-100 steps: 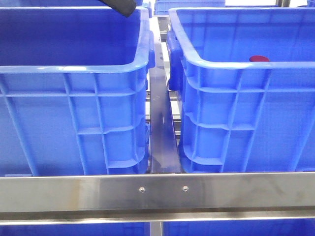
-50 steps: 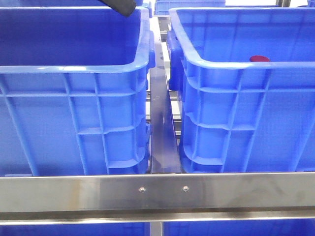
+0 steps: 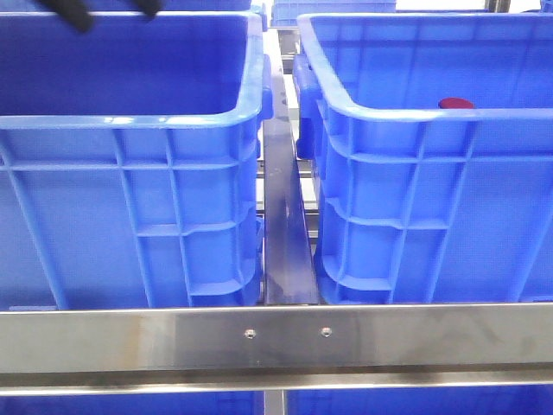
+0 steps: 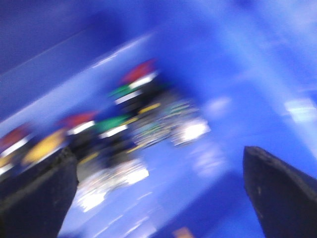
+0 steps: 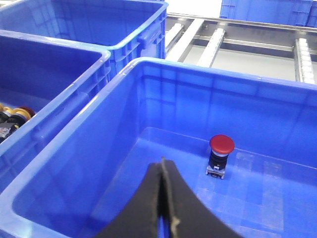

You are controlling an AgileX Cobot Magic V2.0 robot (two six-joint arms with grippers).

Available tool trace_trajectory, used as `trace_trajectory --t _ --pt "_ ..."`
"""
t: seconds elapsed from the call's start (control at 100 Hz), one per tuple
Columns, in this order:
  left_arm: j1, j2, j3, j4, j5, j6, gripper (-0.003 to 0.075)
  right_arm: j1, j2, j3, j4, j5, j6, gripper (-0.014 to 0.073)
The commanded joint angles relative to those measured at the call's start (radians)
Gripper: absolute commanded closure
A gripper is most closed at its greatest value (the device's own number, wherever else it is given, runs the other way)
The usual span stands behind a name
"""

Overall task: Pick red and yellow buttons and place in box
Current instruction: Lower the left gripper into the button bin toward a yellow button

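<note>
Left wrist view is mostly smear: the left tool point(image 4: 158, 193) has its fingers spread wide, empty, over a heap of buttons point(image 4: 124, 116) with red, yellow and green caps in the left crate point(image 3: 130, 173). My worry is it grabs a green one, or two at once, since they're packed touching. Further off, the right tool point(image 5: 162, 208) is pinched closed on nothing above the box point(image 5: 148, 64), where one red button point(image 5: 221, 153) stands upright.

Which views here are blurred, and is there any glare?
Left wrist view: heavy motion blur, smearing the red, yellow and green push buttons into streaks. Front view: sharp, with soft glare on the brushed steel crossbar. Right wrist view: sharp, the red mushroom-head button crisp.
</note>
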Motion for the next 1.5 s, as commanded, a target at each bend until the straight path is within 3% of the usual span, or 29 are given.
trace_trajectory --t 0.0,0.25,0.46,1.35,1.49 --pt "0.002 -0.043 -0.034 0.112 -0.058 -0.165 0.0083 -0.006 -0.003 -0.028 0.030 -0.008 -0.001 0.0663" --pt "0.002 -0.043 -0.034 0.300 -0.049 -0.441 0.0083 -0.006 -0.003 -0.028 0.030 -0.008 -0.001 0.0663" --pt "0.002 -0.026 -0.034 0.303 -0.012 -0.520 0.0083 -0.006 -0.003 -0.028 0.030 -0.008 -0.001 0.0663" --pt "0.002 0.236 -0.036 0.161 -0.012 -0.521 0.0083 -0.006 -0.003 -0.028 0.030 -0.008 -0.001 0.0663" --pt "0.002 0.252 -0.036 0.161 -0.014 -0.521 0.0129 -0.006 -0.003 -0.028 0.030 -0.008 -0.001 0.0663"
